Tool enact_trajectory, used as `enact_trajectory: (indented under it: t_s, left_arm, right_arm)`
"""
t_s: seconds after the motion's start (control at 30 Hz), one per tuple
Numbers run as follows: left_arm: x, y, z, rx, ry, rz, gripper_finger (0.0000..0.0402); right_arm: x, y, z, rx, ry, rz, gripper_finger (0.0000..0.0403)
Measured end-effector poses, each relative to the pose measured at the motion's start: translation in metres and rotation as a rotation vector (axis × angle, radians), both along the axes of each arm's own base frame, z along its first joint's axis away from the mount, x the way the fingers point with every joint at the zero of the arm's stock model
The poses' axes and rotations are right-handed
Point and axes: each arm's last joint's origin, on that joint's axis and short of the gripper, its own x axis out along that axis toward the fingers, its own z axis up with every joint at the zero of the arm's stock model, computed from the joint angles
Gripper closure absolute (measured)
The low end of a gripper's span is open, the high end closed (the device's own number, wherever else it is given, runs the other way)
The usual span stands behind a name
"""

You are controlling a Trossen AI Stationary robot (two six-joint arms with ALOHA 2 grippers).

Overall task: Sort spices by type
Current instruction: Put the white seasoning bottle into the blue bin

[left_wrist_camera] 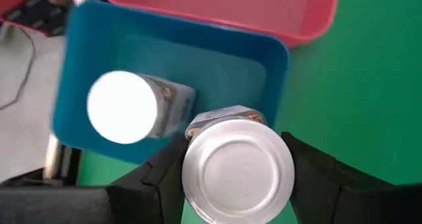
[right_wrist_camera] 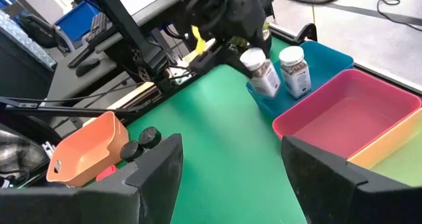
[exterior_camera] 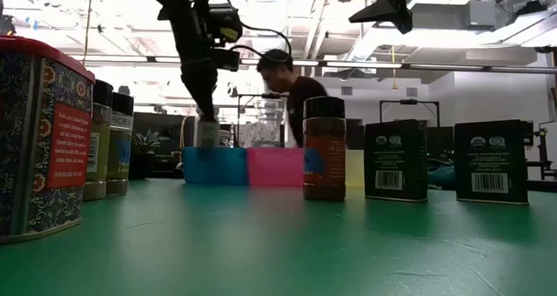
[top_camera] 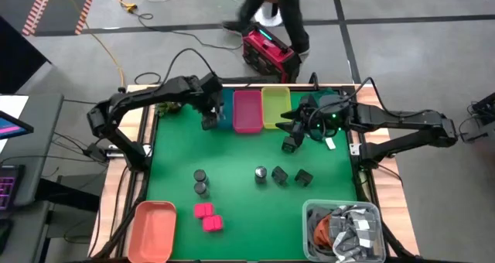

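My left gripper [top_camera: 209,122] is shut on a white-capped clear jar [left_wrist_camera: 237,174] and hangs at the near edge of the blue bin [left_wrist_camera: 267,66], at the table's far side. A second white-capped jar [left_wrist_camera: 128,109] stands in that bin. My right gripper [top_camera: 288,141] waits open in the air, nearer than the yellow bin [top_camera: 276,107]. Standing on the green cloth are two dark-capped jars [top_camera: 200,182], another jar [top_camera: 261,174], two black boxes [top_camera: 291,175] and two pink blocks [top_camera: 207,216]. My left gripper pinches the jar's upper end, at its cap [left_wrist_camera: 198,128], between its two fingers. The fingers slant down from above, one on each side. The jar hangs below them, tilted, lifted clear above the blue bin's near rim [right_wrist_camera: 264,102].
A pink bin [top_camera: 247,110] stands between the blue and yellow ones. An orange bin [top_camera: 155,228] sits at the near left corner. At the near right, a grey basket [top_camera: 344,230] holds packets and orange cord. A person walks behind the table.
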Motion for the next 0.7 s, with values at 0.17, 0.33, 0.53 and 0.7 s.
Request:
enact_trajectory:
  t_s: [0.17,0.33,0.53,0.7]
  left_arm:
    - [0.002,-0.002,-0.009,0.011,-0.007,0.023,0.0205]
    - [0.001,-0.003,-0.013,0.003,0.0,0.04,0.0136]
    - [0.0,-0.003,-0.013,-0.015,-0.01,0.084,0.0089]
    - [0.002,-0.004,0.013,-0.017,-0.063,0.105,0.0086]
  right_arm:
    - [0.0,0.0,0.0,0.004,-0.001,-0.002,0.0119]
    - [0.0,0.0,0.0,0.004,-0.001,-0.001,0.0119]
    - [0.0,0.0,0.0,0.003,0.0,-0.001,0.0119]
    - [0.0,0.0,-0.001,0.005,0.007,0.001,0.0119]
